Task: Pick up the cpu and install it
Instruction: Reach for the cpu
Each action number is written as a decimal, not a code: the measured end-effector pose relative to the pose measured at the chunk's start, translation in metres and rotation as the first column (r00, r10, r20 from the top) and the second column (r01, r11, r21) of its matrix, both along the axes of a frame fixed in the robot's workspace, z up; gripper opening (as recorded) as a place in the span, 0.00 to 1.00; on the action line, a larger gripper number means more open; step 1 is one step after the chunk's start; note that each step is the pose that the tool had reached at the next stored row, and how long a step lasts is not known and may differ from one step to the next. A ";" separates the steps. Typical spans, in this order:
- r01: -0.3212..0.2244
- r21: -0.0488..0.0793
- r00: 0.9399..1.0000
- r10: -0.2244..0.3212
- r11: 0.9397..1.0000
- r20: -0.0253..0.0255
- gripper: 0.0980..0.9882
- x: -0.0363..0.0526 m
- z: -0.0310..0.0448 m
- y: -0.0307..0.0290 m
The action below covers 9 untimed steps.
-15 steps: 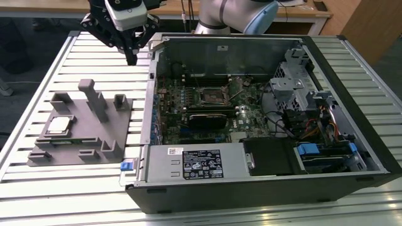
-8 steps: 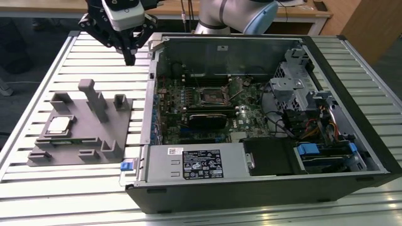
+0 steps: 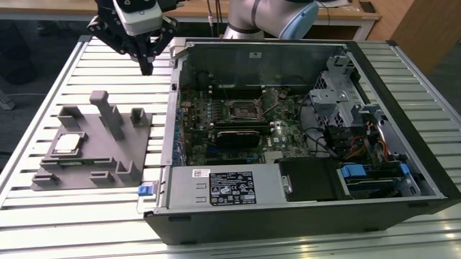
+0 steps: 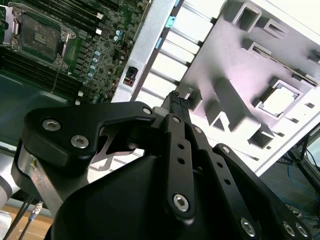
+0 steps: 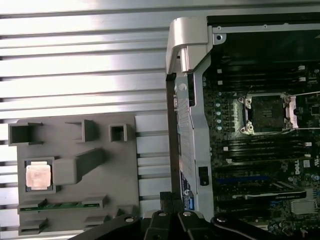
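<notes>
The cpu (image 3: 67, 143), seated in a tray (image 3: 94, 162), is judged light and fragile, best gripped by its edges. The gripper (image 3: 146, 67) is empty, jaws closed.

cpu (image 4: 279, 101) washed out in second wrist view.

Slatted table (image 3: 72, 226) bears grey fixture (image 3: 97, 164) and open computer case (image 3: 288, 229)
</notes>
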<state>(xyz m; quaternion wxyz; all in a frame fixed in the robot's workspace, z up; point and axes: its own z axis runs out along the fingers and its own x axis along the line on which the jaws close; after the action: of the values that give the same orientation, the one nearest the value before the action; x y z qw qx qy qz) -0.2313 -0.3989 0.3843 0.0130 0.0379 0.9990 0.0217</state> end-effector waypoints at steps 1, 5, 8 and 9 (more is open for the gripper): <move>0.000 0.000 1.000 0.000 1.000 0.000 0.02 -0.0004 0.0000 0.0000; 0.000 0.000 1.000 0.000 1.000 0.000 0.02 -0.0024 -0.0002 0.0000; 0.000 0.000 1.000 0.000 1.000 0.000 0.02 -0.0039 -0.0003 0.0000; 0.000 0.000 1.000 0.000 1.000 0.000 0.02 -0.0044 -0.0004 0.0000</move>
<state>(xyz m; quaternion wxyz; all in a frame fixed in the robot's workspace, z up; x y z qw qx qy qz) -0.2358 -0.3989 0.3839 0.0130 0.0379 0.9990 0.0217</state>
